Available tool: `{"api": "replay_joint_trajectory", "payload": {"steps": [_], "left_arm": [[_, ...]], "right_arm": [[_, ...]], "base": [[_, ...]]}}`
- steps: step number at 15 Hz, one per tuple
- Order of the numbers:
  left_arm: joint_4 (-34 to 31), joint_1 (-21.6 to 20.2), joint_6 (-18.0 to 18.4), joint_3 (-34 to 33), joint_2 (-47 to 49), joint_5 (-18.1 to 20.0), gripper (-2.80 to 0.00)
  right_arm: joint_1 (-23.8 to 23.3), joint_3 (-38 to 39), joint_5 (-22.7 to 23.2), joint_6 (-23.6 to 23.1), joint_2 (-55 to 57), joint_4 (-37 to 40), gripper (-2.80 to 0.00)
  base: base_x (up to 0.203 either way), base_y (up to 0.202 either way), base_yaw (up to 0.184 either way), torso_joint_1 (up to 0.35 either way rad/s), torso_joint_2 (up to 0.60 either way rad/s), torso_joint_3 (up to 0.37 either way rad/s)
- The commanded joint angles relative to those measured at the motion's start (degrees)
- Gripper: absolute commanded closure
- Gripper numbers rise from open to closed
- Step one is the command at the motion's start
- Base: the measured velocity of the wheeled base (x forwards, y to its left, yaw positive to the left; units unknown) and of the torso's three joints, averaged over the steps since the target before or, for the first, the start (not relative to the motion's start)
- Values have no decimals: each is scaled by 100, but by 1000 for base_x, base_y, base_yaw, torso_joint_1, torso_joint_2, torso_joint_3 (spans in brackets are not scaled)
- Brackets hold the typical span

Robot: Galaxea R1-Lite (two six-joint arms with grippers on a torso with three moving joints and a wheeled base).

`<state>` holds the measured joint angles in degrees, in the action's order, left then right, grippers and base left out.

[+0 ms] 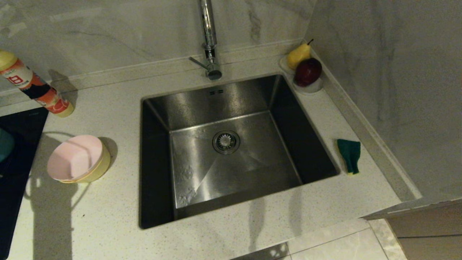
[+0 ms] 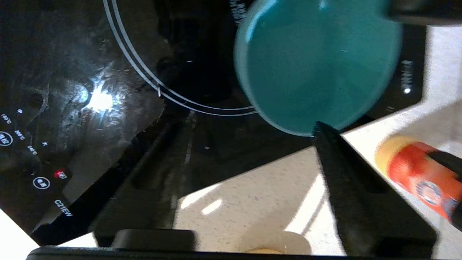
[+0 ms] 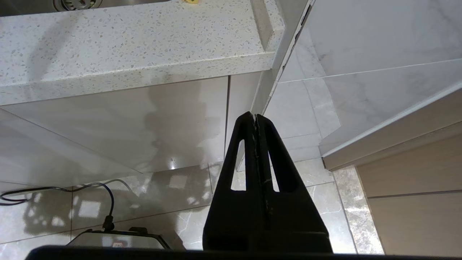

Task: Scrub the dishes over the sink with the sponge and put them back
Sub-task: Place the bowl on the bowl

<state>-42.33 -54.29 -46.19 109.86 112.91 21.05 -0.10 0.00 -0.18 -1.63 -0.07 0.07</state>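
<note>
The sink is set in the middle of the speckled counter. Left of it a pale pink bowl sits nested in a yellow bowl. A light blue bowl rests on the black cooktop; in the head view only its edge shows at the far left. My left gripper hovers over the cooktop's edge, open, with nothing between its fingers; one fingertip is at the blue bowl's rim. The sponge lies green face up on the counter right of the sink. My right gripper hangs shut below the counter.
A tall chrome faucet stands behind the sink. A white dish with a pear and a red apple fills the back right corner. An orange and yellow bottle stands near the cooktop. Marble walls close off the back and right.
</note>
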Motion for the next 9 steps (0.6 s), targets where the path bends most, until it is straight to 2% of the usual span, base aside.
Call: {"api": "replay_joint_trajectory", "payload": {"steps": [1, 9], "left_arm": [[-14, -125, -21, -18, 112, 21, -280], [-22, -188, -16, -70, 535, 28, -280]], "right_arm": [[1, 0, 1, -4, 7, 1, 0], [1, 0, 1, -4, 7, 1, 0]], "base": [[0, 0, 0, 0, 0, 0], [0, 0, 0, 0, 0, 0]]}}
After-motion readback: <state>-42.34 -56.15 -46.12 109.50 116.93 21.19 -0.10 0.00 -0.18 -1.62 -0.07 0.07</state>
